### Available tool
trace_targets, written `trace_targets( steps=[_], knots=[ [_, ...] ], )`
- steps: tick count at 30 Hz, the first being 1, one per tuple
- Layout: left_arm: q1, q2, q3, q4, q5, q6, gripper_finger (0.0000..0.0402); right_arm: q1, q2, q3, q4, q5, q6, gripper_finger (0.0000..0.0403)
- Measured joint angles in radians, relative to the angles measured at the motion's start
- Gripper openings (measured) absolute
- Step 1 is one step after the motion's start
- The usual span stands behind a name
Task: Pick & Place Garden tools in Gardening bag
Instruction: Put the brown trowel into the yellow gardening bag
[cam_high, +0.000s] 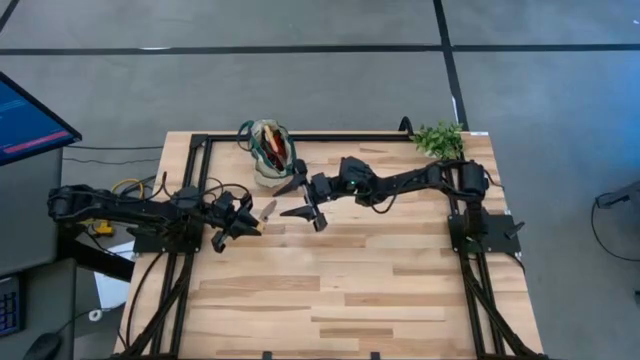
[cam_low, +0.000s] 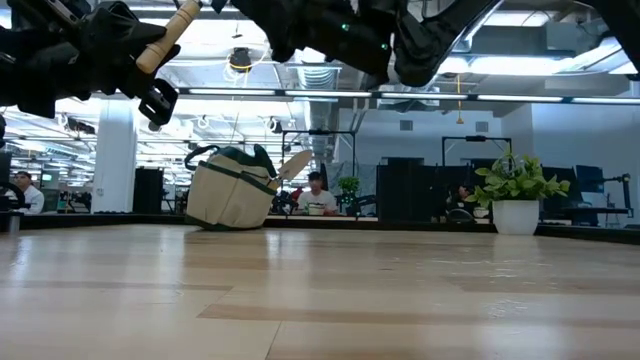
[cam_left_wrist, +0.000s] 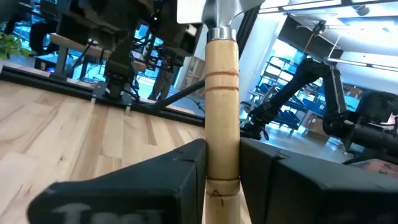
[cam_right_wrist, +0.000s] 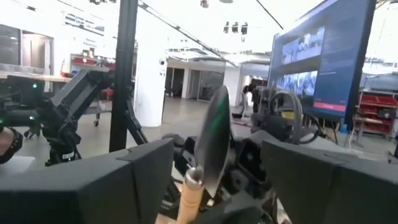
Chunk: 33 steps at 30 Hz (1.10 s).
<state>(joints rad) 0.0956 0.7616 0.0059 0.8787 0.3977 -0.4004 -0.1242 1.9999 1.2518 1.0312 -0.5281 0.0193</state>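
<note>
A silver trowel (cam_high: 268, 210) with a wooden handle (cam_left_wrist: 221, 93) hangs above the table's middle left, with my left gripper (cam_high: 240, 222) shut on the handle. My right gripper (cam_high: 298, 203) reaches in from the right and is open. Its fingers stand just short of the trowel's blade (cam_right_wrist: 214, 134) without touching it. The beige gardening bag (cam_high: 270, 152) with green trim rests tilted on the table near the far edge, with tools and a red piece sticking out of its mouth. In the low view the bag (cam_low: 230, 190) shows at the left. My left gripper pinches the trowel's wooden handle (cam_left_wrist: 221, 146) between its two fingers, below the metal collar. The fingers come level from the table's left and lie across the handle. The trowel is lifted clear of the table, its blade pointing toward my right gripper.
A leafy green plant (cam_high: 438, 138) in a white pot (cam_low: 516, 216) stands at the far right corner. Black frame rails (cam_high: 200, 150) run along the table's left, far and right sides. Bare wood lies across the near half of the table (cam_high: 340, 300).
</note>
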Motion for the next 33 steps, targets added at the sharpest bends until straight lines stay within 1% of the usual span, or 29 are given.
trace_targets(
  steps=[2,8,11,15,19,26,31,33],
  knots=[
    [0.000,0.000,0.000,0.000,-0.001,0.000,0.0048,0.000,-0.001,0.001,0.003,0.000,0.000,0.0221],
    [0.001,0.000,0.000,-0.005,-0.036,-0.007,0.0048,-0.001,0.000,0.035,-0.036,0.000,-0.003,0.0143],
    [0.001,0.000,0.000,-0.008,-0.043,-0.022,0.0048,-0.001,0.000,0.059,-0.072,0.001,-0.003,0.0117],
    [0.001,0.000,0.000,-0.008,-0.077,-0.030,0.0048,-0.001,0.000,0.080,-0.116,0.002,-0.004,0.0096],
    [0.000,0.000,0.000,-0.009,-0.079,-0.030,0.0048,-0.002,0.000,0.081,-0.122,0.002,-0.019,0.0076],
    [0.000,0.000,0.000,-0.008,-0.065,-0.026,0.0048,-0.001,0.000,0.081,-0.118,-0.021,-0.015,0.0012],
    [0.000,0.000,0.000,-0.006,-0.075,-0.024,0.0049,-0.002,0.000,0.081,-0.112,-0.036,-0.011,0.0004],
    [0.000,0.000,0.000,-0.003,-0.079,-0.023,0.0066,-0.002,0.000,0.081,-0.109,-0.036,-0.011,0.0003]
  ],
)
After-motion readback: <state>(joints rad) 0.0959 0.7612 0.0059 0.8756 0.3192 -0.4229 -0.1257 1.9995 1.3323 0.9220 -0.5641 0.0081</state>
